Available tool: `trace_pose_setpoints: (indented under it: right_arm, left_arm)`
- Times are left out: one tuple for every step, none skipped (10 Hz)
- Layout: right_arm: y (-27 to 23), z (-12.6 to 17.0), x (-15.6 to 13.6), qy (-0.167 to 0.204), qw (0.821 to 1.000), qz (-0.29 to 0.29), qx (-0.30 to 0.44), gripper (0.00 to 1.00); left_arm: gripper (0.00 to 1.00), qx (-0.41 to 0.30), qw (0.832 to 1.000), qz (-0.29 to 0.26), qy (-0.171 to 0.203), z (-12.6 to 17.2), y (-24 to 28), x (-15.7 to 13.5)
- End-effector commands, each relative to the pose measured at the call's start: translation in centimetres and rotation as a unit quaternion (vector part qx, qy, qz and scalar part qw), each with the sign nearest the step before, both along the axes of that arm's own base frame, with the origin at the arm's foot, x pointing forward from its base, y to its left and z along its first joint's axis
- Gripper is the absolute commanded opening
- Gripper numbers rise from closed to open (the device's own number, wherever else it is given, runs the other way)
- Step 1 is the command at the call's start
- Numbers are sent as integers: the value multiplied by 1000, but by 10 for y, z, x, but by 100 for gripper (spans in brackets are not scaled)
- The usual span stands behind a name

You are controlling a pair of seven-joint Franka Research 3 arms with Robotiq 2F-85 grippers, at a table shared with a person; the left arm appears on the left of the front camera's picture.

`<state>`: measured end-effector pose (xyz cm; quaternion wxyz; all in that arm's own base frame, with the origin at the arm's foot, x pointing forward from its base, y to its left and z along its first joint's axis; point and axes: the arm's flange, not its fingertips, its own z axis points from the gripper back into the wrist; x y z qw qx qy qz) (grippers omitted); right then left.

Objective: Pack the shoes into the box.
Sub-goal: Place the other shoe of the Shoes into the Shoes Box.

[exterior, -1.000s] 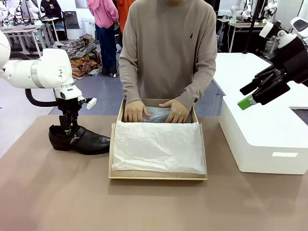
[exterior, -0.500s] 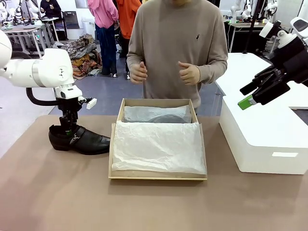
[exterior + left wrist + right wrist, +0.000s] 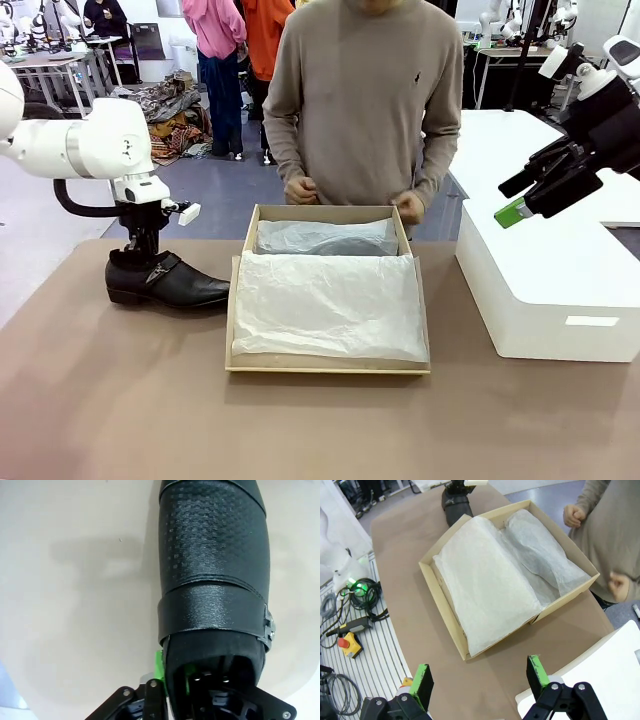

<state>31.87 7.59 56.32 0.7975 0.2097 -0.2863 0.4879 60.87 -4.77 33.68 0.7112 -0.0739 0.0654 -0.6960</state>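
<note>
One glossy black shoe (image 3: 170,283) with a silver buckle is to the left of the box, toe pointing at it, resting on the table. My left gripper (image 3: 146,252) is shut on the shoe's heel collar; the left wrist view shows the shoe (image 3: 212,570) close up, with a green pad (image 3: 159,662) pressed on the collar wall. The tan box (image 3: 241,300) lies open mid-table, lined with white tissue; a rounded bulge lies under the tissue at its far end. The second shoe is hidden. My right gripper (image 3: 522,198) hangs open, high above the white box.
A large white box (image 3: 545,285) stands at the right of the table. The person stands at the far side with both hands (image 3: 300,189) at the box's far rim. Bare brown table (image 3: 300,430) stretches in front of the box.
The person's hands left the box's tissue, rose, then dropped to the far rim. My left gripper has closed on the shoe. The right arm has not moved.
</note>
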Motion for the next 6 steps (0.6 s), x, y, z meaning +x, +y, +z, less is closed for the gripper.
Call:
trace_pose_setpoints:
  right_arm:
    - [1,1,1,-3,1000,8,13,100]
    - [1,1,1,-3,1000,8,13,100]
    - [1,1,1,-3,1000,8,13,100]
    - [1,1,1,-3,1000,8,13,100]
    - [1,1,1,-3,1000,8,13,100]
    - [1,1,1,-3,1000,8,13,100]
  left_arm:
    - [0,8,1000,-13,-9,1,7,1]
    - [0,14,1000,-9,-13,2,8,0]
    - [0,22,1000,-5,-16,3,9,-1]
    - [0,30,999,-1,-20,5,10,-2]
    - [0,30,999,5,-21,8,13,-4]
    - [0,9,999,9,-43,13,16,-6]
